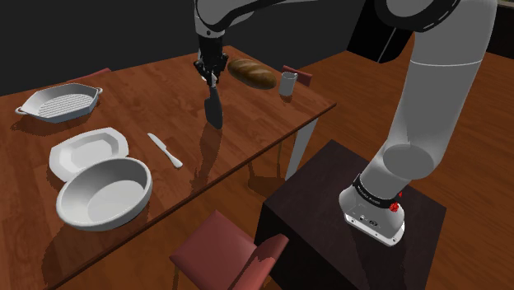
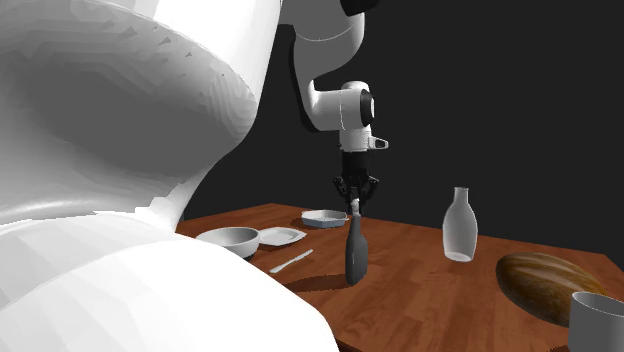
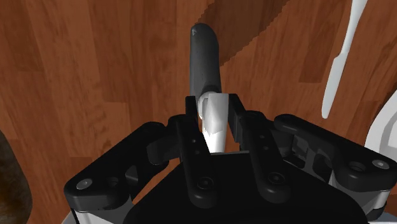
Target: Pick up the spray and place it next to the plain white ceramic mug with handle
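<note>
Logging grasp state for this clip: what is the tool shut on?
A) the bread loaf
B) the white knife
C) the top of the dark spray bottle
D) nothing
C: the tool clasps the spray bottle by its white top, while the knife lies apart from it.

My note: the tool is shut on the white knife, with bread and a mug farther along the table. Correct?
Not quite: the tool is shut on the white top of the dark spray bottle, as the wrist view shows. The knife lies free on the table; bread and mug are farther along.
</note>
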Controlling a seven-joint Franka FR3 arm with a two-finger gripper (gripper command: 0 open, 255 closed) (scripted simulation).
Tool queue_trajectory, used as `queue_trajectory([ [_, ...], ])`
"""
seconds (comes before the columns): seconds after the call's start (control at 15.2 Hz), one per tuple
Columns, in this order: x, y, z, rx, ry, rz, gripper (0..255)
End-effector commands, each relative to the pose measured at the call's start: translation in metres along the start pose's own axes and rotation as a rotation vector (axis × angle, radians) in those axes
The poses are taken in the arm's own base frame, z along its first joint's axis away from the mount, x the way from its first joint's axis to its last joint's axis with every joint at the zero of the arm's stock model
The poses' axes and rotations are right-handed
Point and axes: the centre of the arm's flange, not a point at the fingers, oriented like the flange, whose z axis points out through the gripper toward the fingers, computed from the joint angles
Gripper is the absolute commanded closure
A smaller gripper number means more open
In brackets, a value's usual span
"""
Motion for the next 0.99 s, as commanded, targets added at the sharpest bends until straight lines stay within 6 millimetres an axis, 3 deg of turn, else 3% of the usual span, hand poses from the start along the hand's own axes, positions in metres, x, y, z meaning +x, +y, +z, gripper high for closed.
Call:
queue_trajectory([
  [0.0, 0.000, 0.000, 0.000, 0.000, 0.000, 0.000, 255],
  [0.13, 0.000, 0.000, 0.000, 0.000, 0.000, 0.000, 255],
  [0.92, 0.002, 0.001, -0.063, 0.000, 0.000, 0.000, 255],
])
